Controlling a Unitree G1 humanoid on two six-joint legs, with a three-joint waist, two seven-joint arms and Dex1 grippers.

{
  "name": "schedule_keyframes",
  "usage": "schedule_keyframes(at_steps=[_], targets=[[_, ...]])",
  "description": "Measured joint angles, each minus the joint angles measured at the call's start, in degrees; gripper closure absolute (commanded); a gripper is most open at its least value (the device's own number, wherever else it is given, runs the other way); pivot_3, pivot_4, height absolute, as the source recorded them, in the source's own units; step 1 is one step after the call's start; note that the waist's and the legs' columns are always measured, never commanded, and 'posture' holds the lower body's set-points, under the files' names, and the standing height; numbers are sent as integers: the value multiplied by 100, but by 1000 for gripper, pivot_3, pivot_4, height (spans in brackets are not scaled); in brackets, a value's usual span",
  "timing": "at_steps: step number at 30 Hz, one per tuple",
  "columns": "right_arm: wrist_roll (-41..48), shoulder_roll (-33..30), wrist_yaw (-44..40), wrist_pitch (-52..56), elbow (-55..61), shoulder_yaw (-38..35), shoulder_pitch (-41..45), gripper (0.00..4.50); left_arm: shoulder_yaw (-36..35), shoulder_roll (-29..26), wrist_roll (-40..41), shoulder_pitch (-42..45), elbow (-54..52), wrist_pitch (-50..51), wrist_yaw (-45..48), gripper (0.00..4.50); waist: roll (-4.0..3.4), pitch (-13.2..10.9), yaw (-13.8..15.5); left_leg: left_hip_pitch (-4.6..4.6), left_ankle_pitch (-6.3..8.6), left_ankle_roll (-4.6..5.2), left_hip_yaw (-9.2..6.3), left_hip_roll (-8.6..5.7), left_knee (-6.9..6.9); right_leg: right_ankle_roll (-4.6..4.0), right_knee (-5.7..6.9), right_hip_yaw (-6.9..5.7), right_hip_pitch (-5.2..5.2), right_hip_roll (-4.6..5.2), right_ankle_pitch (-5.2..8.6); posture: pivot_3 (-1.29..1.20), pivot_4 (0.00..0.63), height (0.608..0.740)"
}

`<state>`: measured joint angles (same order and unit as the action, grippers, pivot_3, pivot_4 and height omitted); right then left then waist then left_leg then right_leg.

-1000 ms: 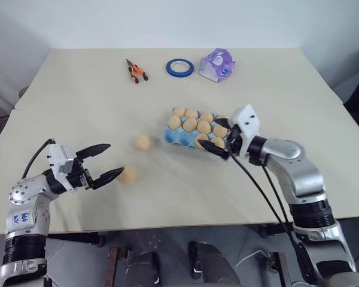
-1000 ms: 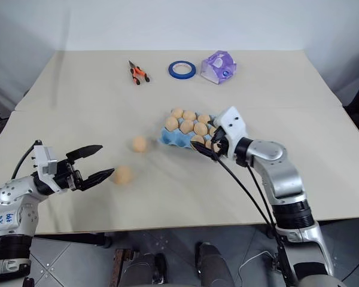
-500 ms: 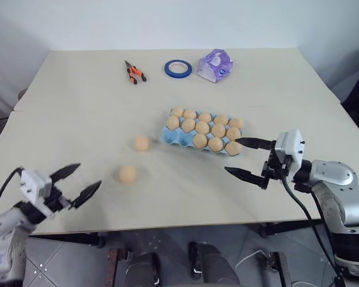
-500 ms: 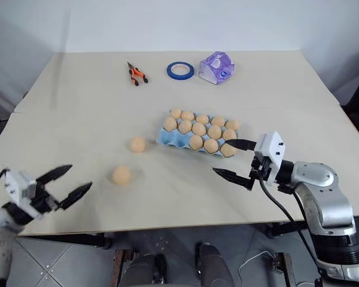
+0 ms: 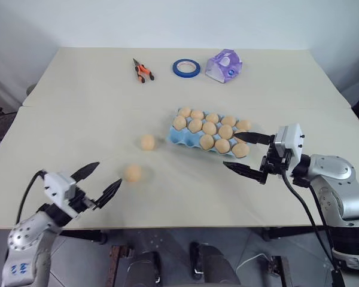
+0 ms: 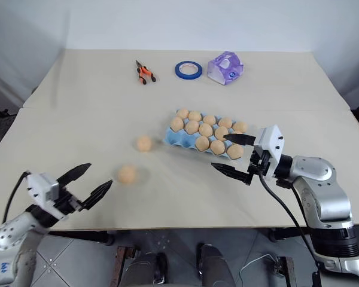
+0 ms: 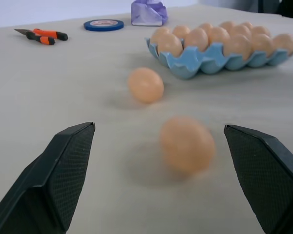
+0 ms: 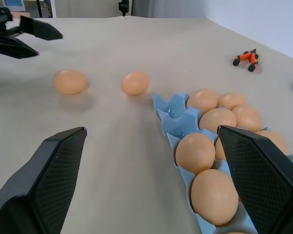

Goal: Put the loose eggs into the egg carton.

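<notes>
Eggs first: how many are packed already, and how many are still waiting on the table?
Mostly done: the blue carton holds about a dozen eggs, and empty cups show at its end nearest the loose ones. Nothing is in hand: the left gripper and right gripper are both open and empty. Left to do: two eggs lie on the table, the near egg just ahead of the left gripper, the far egg beside the carton.

Two tan loose eggs [image 5: 148,142] beside nearly full (blue) egg carton [image 5: 178,136]
</notes>
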<state>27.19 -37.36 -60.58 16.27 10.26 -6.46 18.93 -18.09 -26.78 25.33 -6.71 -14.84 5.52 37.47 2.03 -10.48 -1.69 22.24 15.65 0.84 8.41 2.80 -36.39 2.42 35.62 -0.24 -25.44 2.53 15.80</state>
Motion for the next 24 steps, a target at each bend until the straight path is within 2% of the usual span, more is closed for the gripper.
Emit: schedule_keyframes(at_steps=[5,11,14,20,24], targets=[[-19,38,112,0,-2,32,-9,15,500,89,-256,545,189,180,-227,0,0,0,-10,-4,-4,6,5,-2,-2,4,4,4,3,0,-2,0,150,740],[-17,48,239,1,89,48,-157,15,926,76,-596,738,750,383,-216,0,0,0,3,-4,-8,3,2,1,-2,4,8,0,0,-5,-2,0,150,740],[-17,48,337,1,129,44,-239,0,1008,58,-735,841,877,415,-240,604,0,0,7,-4,-10,6,3,-3,-4,6,9,3,2,0,-3,0,150,740],[-13,48,461,1,209,38,-379,0,1018,47,-772,871,879,420,-224,2434,0,0,2,-5,-11,5,3,-1,-4,6,15,3,1,-1,-4,0,150,740],[-10,47,512,1,274,35,-382,0,1053,70,-745,917,827,601,-190,2553,0,0,6,-6,-13,5,3,-2,-5,6,18,3,1,0,-4,0,150,740]])
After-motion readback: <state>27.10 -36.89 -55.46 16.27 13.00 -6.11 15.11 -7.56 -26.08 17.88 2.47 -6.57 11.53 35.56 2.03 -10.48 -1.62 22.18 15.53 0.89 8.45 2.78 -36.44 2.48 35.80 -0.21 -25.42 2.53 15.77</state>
